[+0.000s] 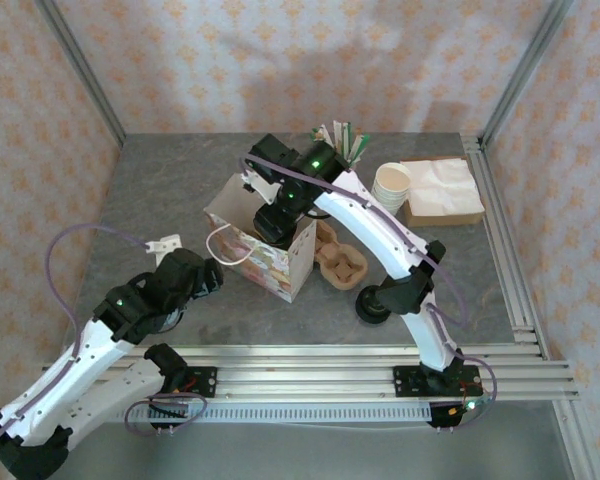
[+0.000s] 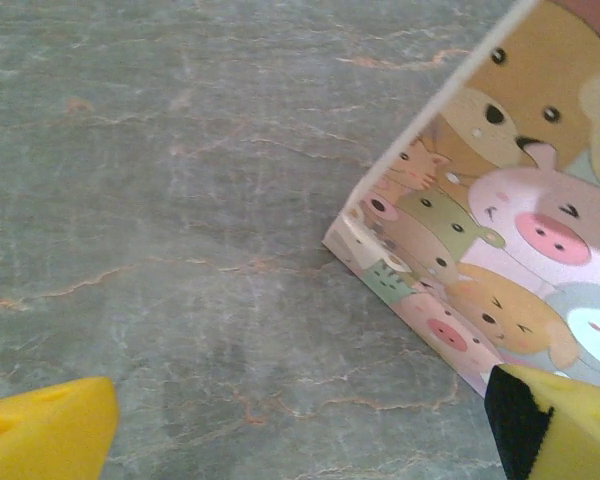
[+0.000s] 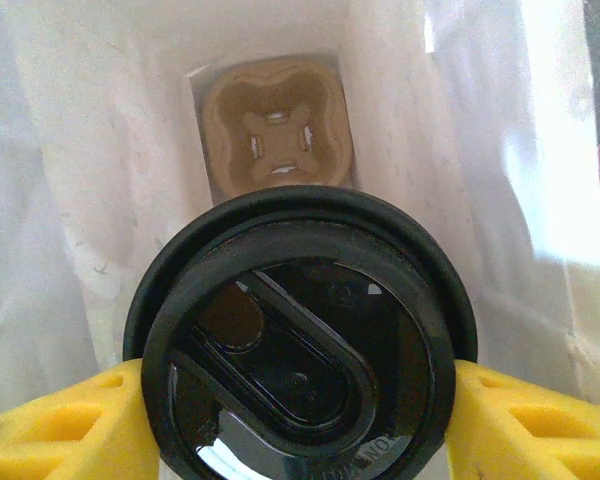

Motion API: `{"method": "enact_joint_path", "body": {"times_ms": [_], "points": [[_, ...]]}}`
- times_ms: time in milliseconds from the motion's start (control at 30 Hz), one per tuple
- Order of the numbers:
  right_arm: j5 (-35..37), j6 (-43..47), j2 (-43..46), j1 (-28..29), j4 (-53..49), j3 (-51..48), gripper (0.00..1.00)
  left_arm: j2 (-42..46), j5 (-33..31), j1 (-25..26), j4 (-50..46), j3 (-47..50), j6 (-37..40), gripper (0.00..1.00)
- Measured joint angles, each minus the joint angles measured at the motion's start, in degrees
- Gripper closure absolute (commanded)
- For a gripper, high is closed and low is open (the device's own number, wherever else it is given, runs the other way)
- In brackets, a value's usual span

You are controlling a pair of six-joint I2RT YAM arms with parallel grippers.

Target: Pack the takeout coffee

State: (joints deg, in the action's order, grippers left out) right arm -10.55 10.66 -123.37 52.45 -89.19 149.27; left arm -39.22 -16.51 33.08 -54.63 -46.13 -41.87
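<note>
Our right gripper clasps the takeout coffee inside the bag, above what seems a pulp carrier; our left gripper gapes over the grey marbled table, floral walls around.

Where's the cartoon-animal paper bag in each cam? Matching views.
Top external: paper bag at the centre of the table, mouth up, right gripper inside it.
Left wrist: bag's printed corner at right, on the table.
Right wrist: bag's white inner walls around the gripped takeout coffee.
Shared landmark: the animal print ties top and left wrist; the right gripper ties top and right wrist.
</note>
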Motion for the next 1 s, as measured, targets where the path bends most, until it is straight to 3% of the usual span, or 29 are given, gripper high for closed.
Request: {"method": "enact_joint_path", "body": {"times_ms": [233, 700, 1000], "points": [[0.11, 1.49, -0.85, 0.00, -0.59, 0.00, 0.35, 1.77, -1.07, -1.86, -3.63, -5.16, 1.55, 0.04], [1.55, 3.56, -1.01, 0.00, -2.12, -3.80, 0.35, -1.95, -8.98, -1.97, -8.20, -19.52, 8.98, 0.03], [1.53, 4.55, -1.92, 0.00, -2.14, -3.80, 0.35, -8.61, -5.75, -4.33, -7.37, -27.17, 13.68, 0.02]]}}
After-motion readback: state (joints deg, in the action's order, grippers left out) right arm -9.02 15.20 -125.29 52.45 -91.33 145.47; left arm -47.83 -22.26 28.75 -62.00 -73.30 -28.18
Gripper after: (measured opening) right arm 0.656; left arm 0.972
